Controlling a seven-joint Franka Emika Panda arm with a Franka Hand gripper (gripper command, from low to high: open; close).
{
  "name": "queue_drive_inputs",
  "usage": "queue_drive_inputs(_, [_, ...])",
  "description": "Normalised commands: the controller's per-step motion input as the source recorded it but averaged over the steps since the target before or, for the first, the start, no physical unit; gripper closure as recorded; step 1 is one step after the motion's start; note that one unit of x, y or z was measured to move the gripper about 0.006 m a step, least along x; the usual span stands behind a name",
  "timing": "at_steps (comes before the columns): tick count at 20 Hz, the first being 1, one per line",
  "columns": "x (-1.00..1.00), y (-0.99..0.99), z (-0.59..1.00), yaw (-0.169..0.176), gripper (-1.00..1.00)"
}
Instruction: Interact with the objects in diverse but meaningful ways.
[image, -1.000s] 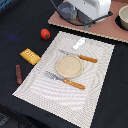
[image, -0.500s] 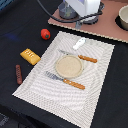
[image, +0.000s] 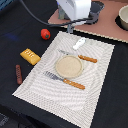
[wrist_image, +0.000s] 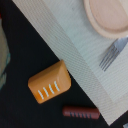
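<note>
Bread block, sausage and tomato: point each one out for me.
Bread block (wrist_image: 49, 81), wrist view, on its orange top face beside the white ridges.
Sausage (image: 18, 74), exterior view, on the middle of its length.
Tomato (image: 45, 34), exterior view, on the centre of its red body.

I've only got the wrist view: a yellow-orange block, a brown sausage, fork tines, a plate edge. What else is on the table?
Observer: A red tomato sits on the dark cloth, beyond the placemat's corner.
Operator: Any other toy food?
Observer: A white fish lies on the placemat, beside the knife.
Operator: Is the gripper holding anything?
Observer: Cannot tell; the arm's white body hides the fingers in the exterior view.
</note>
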Motion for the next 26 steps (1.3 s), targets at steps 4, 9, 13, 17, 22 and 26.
queue_drive_inputs(4, [-0.6, -0.52, -0.05, -0.072, -1.0])
queue_drive_inputs(9, [-0.6, -0.49, -0.08, -0.081, -1.0])
queue_drive_inputs(13, [-0.59, -0.43, -0.21, -0.123, -1.0])
queue_drive_inputs(17, [-0.6, -0.4, -0.34, -0.155, -1.0])
queue_drive_inputs(22, [-0.61, -0.36, -0.36, -0.17, -1.0])
queue_drive_inputs(26, [-0.6, -0.37, -0.39, -0.169, -1.0])
